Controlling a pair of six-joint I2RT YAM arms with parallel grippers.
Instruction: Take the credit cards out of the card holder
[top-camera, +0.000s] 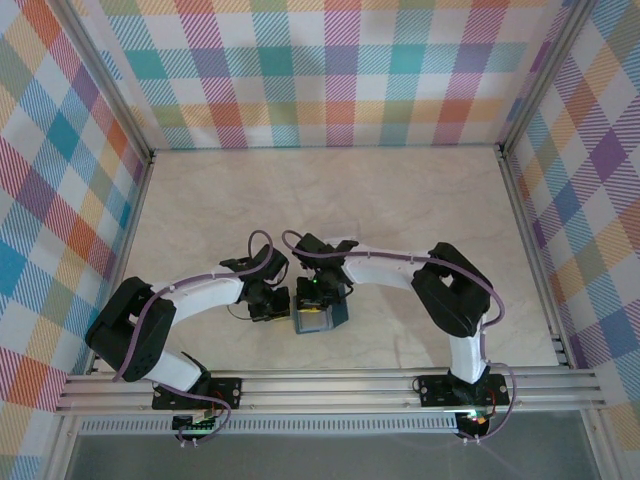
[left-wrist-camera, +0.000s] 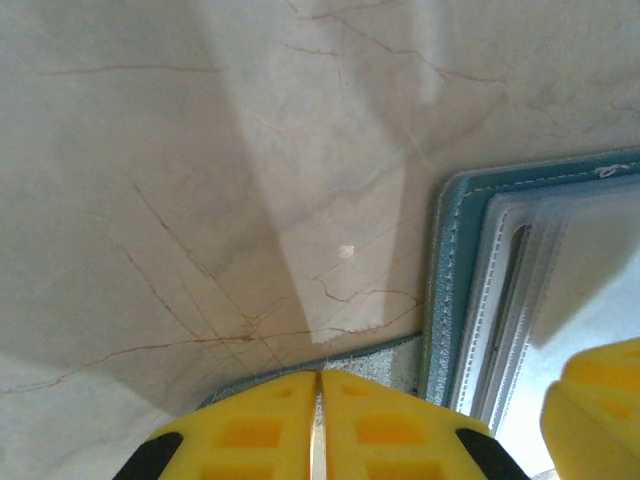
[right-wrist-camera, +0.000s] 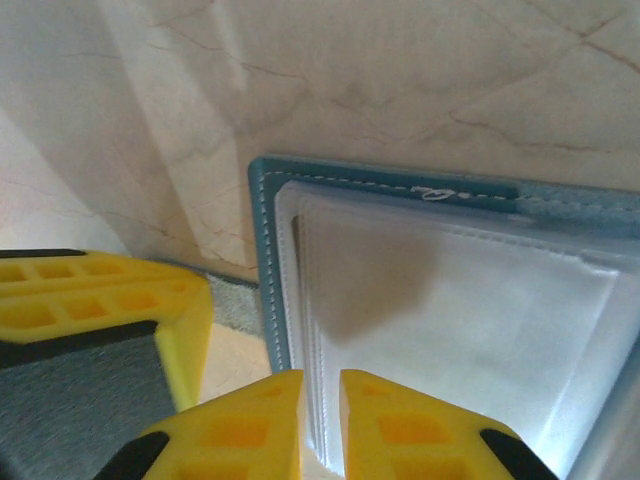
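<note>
The teal card holder (top-camera: 320, 320) lies open near the front edge, between both arms. My left gripper (left-wrist-camera: 320, 375) is shut on its lower flap (left-wrist-camera: 400, 362), grey-speckled inside with a teal rim. The other half (left-wrist-camera: 455, 290) stands beside it and shows pale clear pockets (right-wrist-camera: 450, 300). My right gripper (right-wrist-camera: 321, 375) is opening, still at a narrow gap, over the edge of these pocket layers. The credit cards are hidden in the pockets; a dark sliver (left-wrist-camera: 515, 285) shows there, and I cannot tell whether it is a card. From above, the left gripper (top-camera: 272, 303) and right gripper (top-camera: 318, 292) sit side by side.
The marble-patterned table (top-camera: 330, 200) stretches behind the arms. Chequered walls (top-camera: 320, 70) close it at the back and sides. An aluminium rail (top-camera: 330, 385) runs along the front edge. The left gripper's yellow finger (right-wrist-camera: 100, 300) sits close to the right one.
</note>
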